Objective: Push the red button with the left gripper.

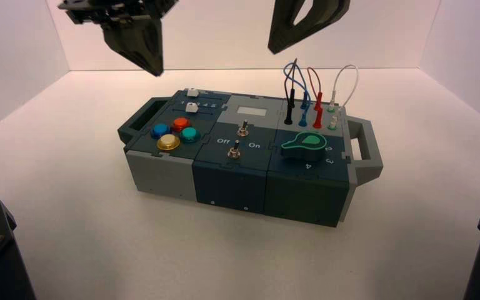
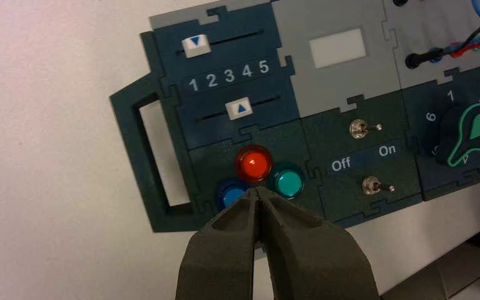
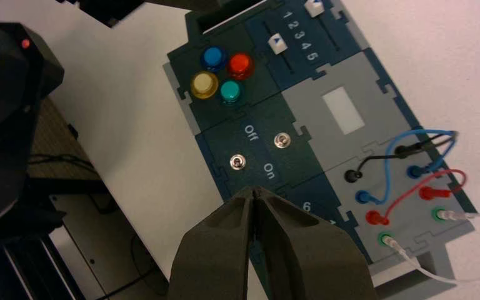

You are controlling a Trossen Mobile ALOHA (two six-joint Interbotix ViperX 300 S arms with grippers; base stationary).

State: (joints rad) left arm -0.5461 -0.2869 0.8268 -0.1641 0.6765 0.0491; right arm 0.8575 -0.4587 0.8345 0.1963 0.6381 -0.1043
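Note:
The red button [image 2: 254, 164] glows orange-red on the box's left block, between a blue button [image 2: 231, 194] and a teal button [image 2: 287, 182]. My left gripper [image 2: 257, 190] is shut, with nothing between its fingers. It hangs well above the box, its wedge tip lined up just short of the red button in the left wrist view. From above, the left gripper [image 1: 156, 70] hovers high over the box's far left corner, with the red button [image 1: 180, 124] below it. My right gripper [image 3: 254, 192] is shut and raised above the box's middle.
The box [image 1: 162, 178] carries a yellow button [image 1: 168, 142], two sliders [image 2: 239, 109] by the numbers 1 to 5, two toggle switches [image 2: 357, 129] marked Off and On, a green knob [image 2: 472, 134] and plugged wires [image 1: 317, 100]. Carry handles [image 1: 365, 147] stick out at both ends.

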